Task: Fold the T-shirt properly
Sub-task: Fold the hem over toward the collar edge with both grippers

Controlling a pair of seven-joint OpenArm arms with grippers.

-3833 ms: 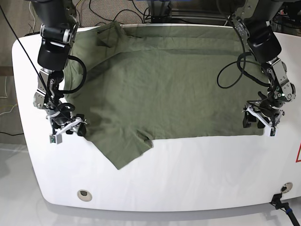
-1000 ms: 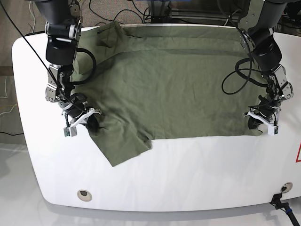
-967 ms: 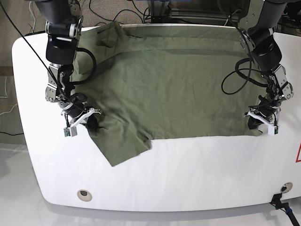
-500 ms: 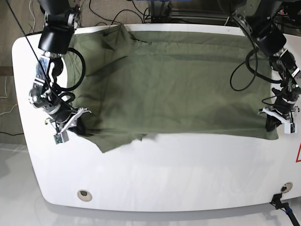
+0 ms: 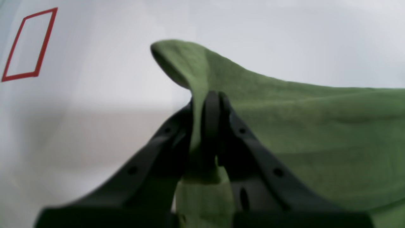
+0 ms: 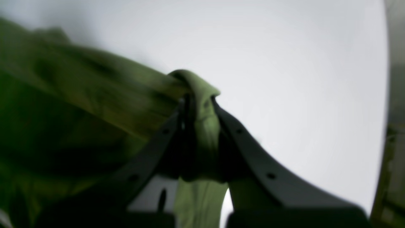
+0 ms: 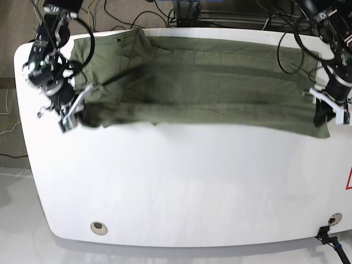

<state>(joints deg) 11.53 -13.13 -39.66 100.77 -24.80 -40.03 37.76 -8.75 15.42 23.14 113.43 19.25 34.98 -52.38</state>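
The olive-green T-shirt (image 7: 203, 82) is stretched across the far half of the white table (image 7: 181, 187), its near edge lifted. My left gripper (image 7: 325, 116) at the right of the base view is shut on the shirt's near right corner; the left wrist view shows the cloth (image 5: 284, 110) pinched between the black fingers (image 5: 240, 133). My right gripper (image 7: 77, 116) at the left of the base view is shut on the near left corner; the right wrist view shows bunched cloth (image 6: 202, 104) between its fingers (image 6: 234, 133).
Cables (image 7: 137, 8) lie behind the table's far edge. A round port (image 7: 98, 226) sits near the front left edge, and a red mark (image 7: 348, 180) is at the right edge. The shirt's far edge lies along the table's back edge.
Both grippers have lifted and carried the shirt's near edge away from the front of the table toward the back. The loose sleeve flap at the front left no longer shows.
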